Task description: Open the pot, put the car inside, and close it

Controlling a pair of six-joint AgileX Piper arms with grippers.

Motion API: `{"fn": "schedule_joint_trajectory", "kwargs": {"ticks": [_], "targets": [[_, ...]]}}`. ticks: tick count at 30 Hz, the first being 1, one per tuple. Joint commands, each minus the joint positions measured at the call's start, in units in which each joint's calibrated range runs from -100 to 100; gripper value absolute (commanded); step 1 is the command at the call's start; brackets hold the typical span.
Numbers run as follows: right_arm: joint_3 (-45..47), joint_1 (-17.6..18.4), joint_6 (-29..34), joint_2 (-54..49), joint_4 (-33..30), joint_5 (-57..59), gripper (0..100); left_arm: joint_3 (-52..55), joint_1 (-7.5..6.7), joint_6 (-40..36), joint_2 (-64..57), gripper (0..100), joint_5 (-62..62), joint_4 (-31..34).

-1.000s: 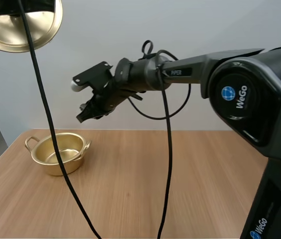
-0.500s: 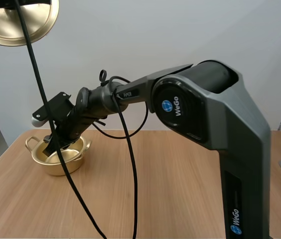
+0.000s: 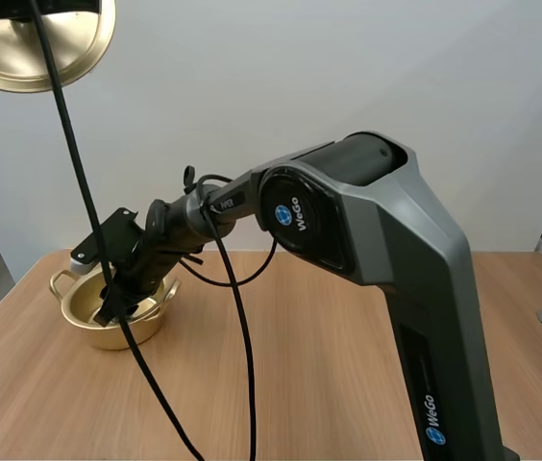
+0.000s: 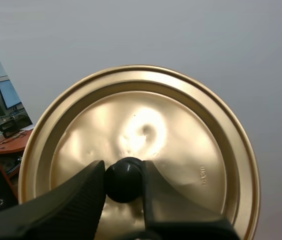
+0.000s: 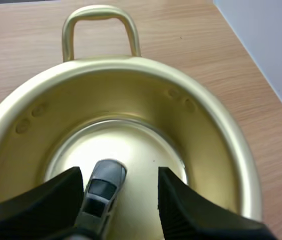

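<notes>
Change: right pincer [image 3: 112,309] lowered from just above the pot [image 3: 79,315] to inside its mouth; arm folded closer to the surface [image 3: 300,375].
Right pincer state: parted wide, with the ribbed inner faces turned toward each other. Silver car [image 5: 102,189] between them, close against one finger, with a clear gap to the other, so not pinched from both sides.
Car position: inside the pot, nose toward the middle of the floor; cannot tell whether fully at rest on the bottom.
Left pincer [image 4: 122,172] state: closed on the black knob [image 4: 124,181] of the lid [image 4: 181,150], lid held high and well apart from the pot.
Pot: uncovered, upright near the far left edge of the surface.
Step in hand: placing the car, judged near its end; opening done, closing not yet.
Next move calls for: lifting the right pincer straight up without dragging the car or catching the rim, then clearing the arm away before bringing the lid down level over the rim.
</notes>
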Motion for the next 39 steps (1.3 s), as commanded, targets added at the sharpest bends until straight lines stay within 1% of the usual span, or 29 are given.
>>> {"fn": "schedule_joint_trajectory", "kwargs": {"ticks": [1,2,4,6,9,11,15,18,21,22,24,26,30,39], "targets": [[0.0,-0.3,0.0,-1.9,0.1,-0.4,58,0.0,0.05,0.0,1.0,0,-0.8,2.2],[0.0,-0.6,0.0,-3.3,0.1,-0.2,51,0.0,0.15,0.0,1.4,0,-0.9,2.7],[0.0,-1.4,1.1,-6.3,-0.2,2.3,29,0.0,0.86,0.0,2.9,0,-1.1,3.0],[0.0,-2.6,2.9,-9.2,-1.5,7.4,0,0.3,1.68,0.0,4.9,0,-0.9,3.0],[0.0,-5.0,6.6,-13.7,-5.2,15.1,0,1.8,3.03,0.0,9.3,0,1.0,1.2],[0.1,-6.9,8.8,-16.2,-7.4,18.1,0,3.0,3.34,0.0,13.0,0,3.0,0.0],[0.1,-11.6,12.3,-21.0,-11.6,23.4,0,5.4,3.34,0.0,21.5,0,5.6,0.1],[0.1,-15.4,12.8,-24.5,-11.9,26.2,0,7.1,3.34,0.9,28.5,0,5.6,-0.5],[0.1,-18.0,12.9,-27.9,-11.7,28.0,0,9.1,3.34,5.9,34.0,0,5.9,-5.6],[0.1,-18.8,12.9,-29.3,-11.7,28.1,0,9.7,3.34,8.4,35.2,0,6.1,-8.6],[0.1,-19.9,12.9,-31.4,-11.7,28.1,0,10.6,3.34,11.7,37.4,0,6.5,-13.7],[0.1,-20.6,12.9,-32.9,-11.7,28.1,0,10.8,3.34,12.8,39.0,0,6.7,-15.4],[0.1,-21.3,12.9,-34.1,-11.7,29.2,0,10.8,3.34,14.0,41.2,0,9.1,-15.4],[0.1,-21.6,13.1,-34.1,-11.9,31.7,0,12.3,3.34,15.4,42.8,0,17.5,-15.0]]}}
